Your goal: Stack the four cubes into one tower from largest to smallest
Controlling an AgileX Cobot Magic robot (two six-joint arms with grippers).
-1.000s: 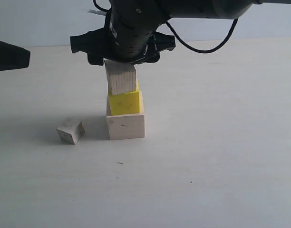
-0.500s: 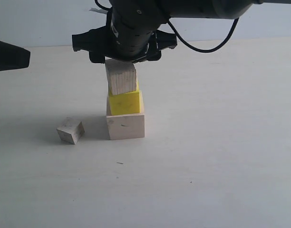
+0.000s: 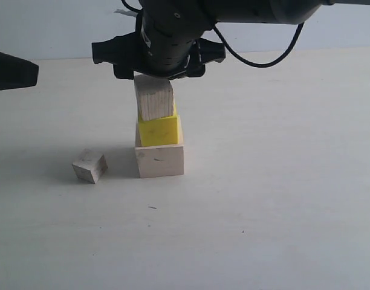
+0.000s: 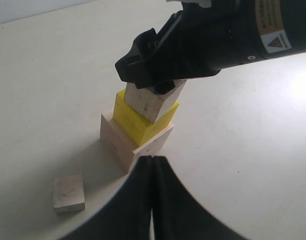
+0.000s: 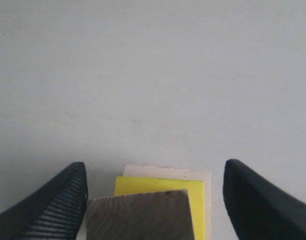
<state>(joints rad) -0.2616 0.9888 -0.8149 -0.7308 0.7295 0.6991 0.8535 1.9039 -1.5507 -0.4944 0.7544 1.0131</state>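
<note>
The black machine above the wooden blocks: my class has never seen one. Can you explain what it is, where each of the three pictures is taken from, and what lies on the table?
It is a robot with two arms, each ending in a two-fingered gripper. The wide picture comes from a camera off the arms. The other two come from cameras on the arms' wrists.

On the pale table stands a stack: a large pale cube, a yellow cube on it, and a medium wooden cube on top. A small cube sits alone on the table beside the stack.

The right gripper hovers over the stack with its fingers spread either side of the medium cube. It is open: its wrist view shows a gap on one side. The left gripper is shut, holds nothing and waits away from the stack.
</note>
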